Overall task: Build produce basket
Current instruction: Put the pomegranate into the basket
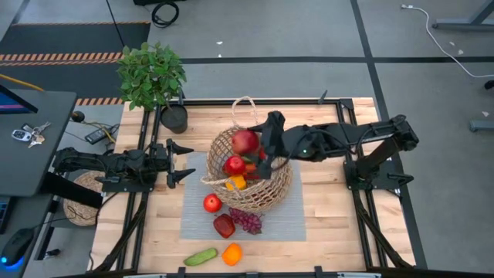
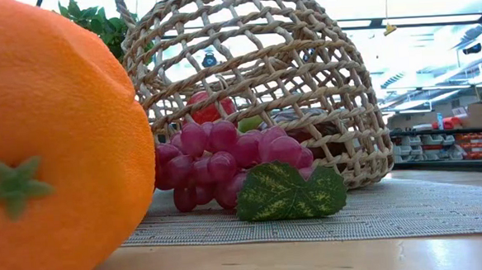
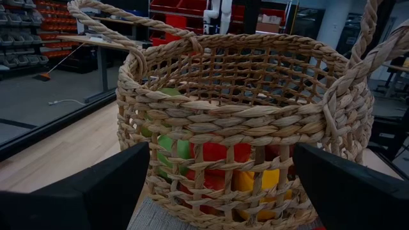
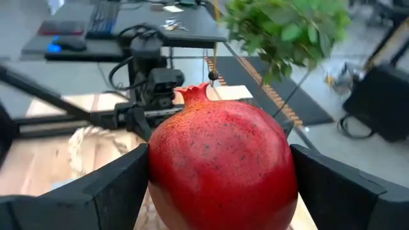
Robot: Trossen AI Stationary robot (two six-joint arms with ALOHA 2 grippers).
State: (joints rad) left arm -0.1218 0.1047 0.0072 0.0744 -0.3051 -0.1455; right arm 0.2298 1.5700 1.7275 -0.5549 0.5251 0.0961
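The basket (image 1: 251, 174) sat mid-table on a grey mat (image 1: 285, 220), its handle (image 1: 245, 108) toward the table's far edge; several pieces were already inside, among them a red fruit (image 1: 234, 165), something orange-yellow (image 1: 236, 183) and, seen through the weave from the left wrist, something green (image 3: 167, 145). The right gripper (image 1: 261, 147) hovered over the basket's mouth, its fingers clamped on either side of a pomegranate (image 4: 220, 169), which filled the span between them; that fruit hung above the rim and was not yet let go. The left gripper (image 1: 187, 161) waited just beside the basket on its left side, low over the table, jaws spread wide and holding nothing.

Outside the basket lay an apple (image 1: 212, 203), a dark red fruit (image 1: 224, 225) and grapes (image 1: 246, 221) on the mat close against the near wall; farther toward the near edge, on the bare wood, a cucumber (image 1: 201, 256) and an orange (image 1: 231, 253) rested side by side. A potted plant (image 1: 154, 77) stood at the far left corner, apart from the work.

By my reckoning the job stood roughly half done: the pomegranate wanted only a release to count as packed; five pieces on the table remained to be fetched.
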